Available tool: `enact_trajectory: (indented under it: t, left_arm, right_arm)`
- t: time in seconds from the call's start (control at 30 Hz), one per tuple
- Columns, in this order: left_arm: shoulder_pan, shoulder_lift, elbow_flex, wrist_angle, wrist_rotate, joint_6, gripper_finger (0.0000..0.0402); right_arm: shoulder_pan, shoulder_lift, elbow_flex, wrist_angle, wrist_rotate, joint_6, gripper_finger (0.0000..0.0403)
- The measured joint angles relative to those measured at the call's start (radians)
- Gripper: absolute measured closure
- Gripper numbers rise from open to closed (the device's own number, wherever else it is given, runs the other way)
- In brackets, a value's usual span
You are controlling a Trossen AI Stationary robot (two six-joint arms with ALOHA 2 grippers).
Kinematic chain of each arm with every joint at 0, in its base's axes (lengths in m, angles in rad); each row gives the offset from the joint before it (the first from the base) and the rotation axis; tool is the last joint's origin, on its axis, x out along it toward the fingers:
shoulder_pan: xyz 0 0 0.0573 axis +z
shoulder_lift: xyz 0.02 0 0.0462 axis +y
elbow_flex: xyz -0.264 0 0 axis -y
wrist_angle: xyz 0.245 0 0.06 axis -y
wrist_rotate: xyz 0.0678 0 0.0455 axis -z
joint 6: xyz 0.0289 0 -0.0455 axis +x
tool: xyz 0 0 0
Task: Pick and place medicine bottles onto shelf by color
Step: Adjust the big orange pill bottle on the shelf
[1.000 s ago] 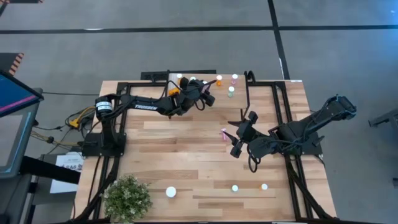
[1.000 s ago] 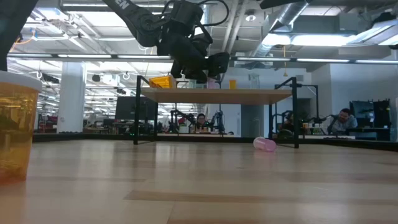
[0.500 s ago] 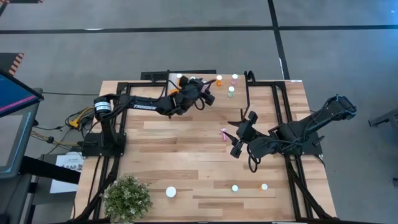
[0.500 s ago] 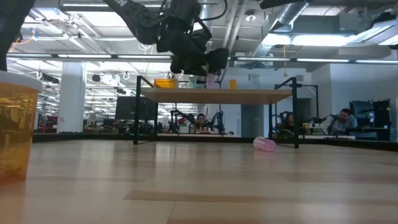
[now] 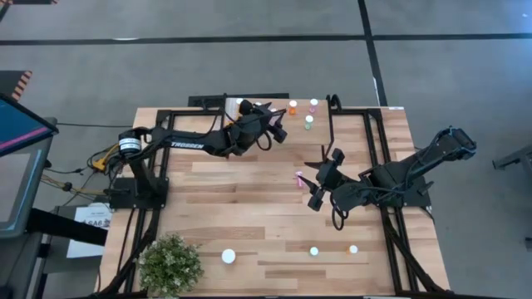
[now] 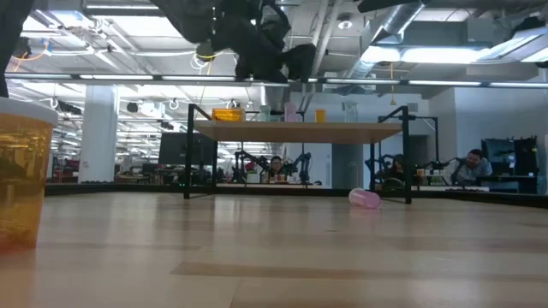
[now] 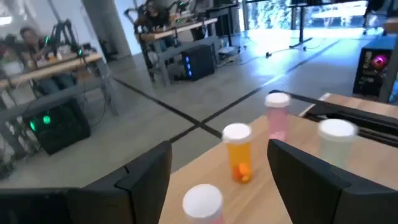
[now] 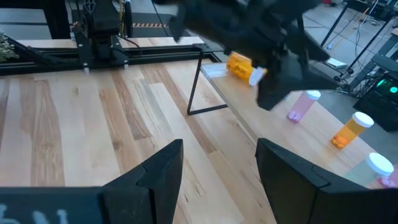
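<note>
My left gripper [image 5: 275, 124] hovers open above the shelf [image 6: 300, 133] at the table's far edge. A pink bottle [image 7: 202, 202] with a white cap stands on the shelf just below and between its fingers, untouched. Past it stand an orange bottle [image 7: 237, 152], a pink one [image 7: 277, 115] and a pale green one [image 7: 336, 140]. A larger orange bottle [image 8: 242, 67] lies on the shelf's left part. Another pink bottle [image 5: 299, 178] lies on its side on the table, in front of my right gripper [image 5: 317, 178], which hangs open above the table.
Near the front edge stand a larger white-capped bottle [image 5: 229, 257] and two small ones [image 5: 314, 251], [image 5: 353, 248]. A potted plant [image 5: 170, 264] sits at the front left corner. Black frame rails [image 5: 378, 149] run along the table's sides. People sit at desks in the room behind.
My left gripper has risen straight up off the shelf, away from the pink bottle, which stays standing where it was.
</note>
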Motion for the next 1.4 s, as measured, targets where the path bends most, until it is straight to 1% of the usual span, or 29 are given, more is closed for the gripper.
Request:
enact_trajectory:
  t: [0.07, 0.17, 0.27, 0.33, 0.4, 0.5, 0.6, 0.77, 0.83, 0.97, 1.07, 1.2, 1.27, 1.4]
  left_arm:
    - [-0.021, -0.023, 0.0, -0.022, -0.029, 0.056, 0.0147]
    - [-0.06, -0.088, 0.0, -0.11, -0.069, 0.142, 0.0147]
    - [-0.096, -0.186, 0.0, -0.282, -0.052, 0.184, 0.0147]
    - [-0.11, -0.258, 0.0, -0.422, 0.001, 0.177, 0.0147]
    - [-0.111, -0.332, 0.0, -0.571, 0.076, 0.136, 0.0147]
    - [-0.067, -0.422, 0.0, -0.773, 0.185, 0.065, 0.0147]
    - [0.0, -0.457, 0.0, -0.906, 0.284, 0.034, 0.0147]
    - [0.103, -0.434, 0.01, -0.959, 0.492, 0.072, 0.0146]
    - [0.14, -0.405, 0.041, -1.007, 0.527, 0.078, 0.0143]
    - [0.186, -0.32, 0.139, -1.102, 0.526, 0.113, 0.0136]
    - [0.207, -0.241, 0.215, -1.188, 0.528, 0.142, 0.0134]
    - [0.234, -0.161, 0.296, -1.276, 0.527, 0.155, 0.0133]
    - [0.24, -0.132, 0.317, -1.309, 0.525, 0.155, 0.0133]
    - [0.25, -0.109, 0.322, -1.324, 0.526, 0.155, 0.0133]
  right_arm:
    - [0.0, 0.0, 0.0, -0.002, 0.0, 0.0, 0.0179]
    - [0.0, 0.0, 0.0, -0.009, 0.0, 0.005, 0.0179]
    - [0.0, 0.0, 0.0, -0.012, 0.0, 0.008, 0.0179]
    - [0.0, 0.0, 0.0, -0.012, -0.001, 0.009, 0.0179]
    - [0.0, 0.0, 0.0, -0.01, -0.001, 0.009, 0.0179]
    - [0.0, 0.0, 0.0, -0.006, -0.002, 0.009, 0.0179]
    - [-0.006, 0.0, 0.0, -0.002, -0.002, 0.008, 0.0179]
    - [-0.023, 0.0, 0.0, -0.002, -0.003, 0.008, 0.0179]
    - [-0.027, 0.0, 0.0, -0.003, -0.003, 0.008, 0.0179]
    - [-0.034, 0.0, 0.0, -0.008, -0.007, 0.007, 0.0179]
    - [-0.039, 0.0, 0.0, -0.009, -0.028, 0.007, 0.0179]
    - [-0.037, 0.0, 0.0, -0.013, -0.028, 0.005, 0.0179]
    - [-0.031, 0.0, 0.0, -0.015, -0.028, 0.005, 0.0179]
    - [-0.03, 0.0, 0.0, -0.016, -0.03, 0.005, 0.0179]
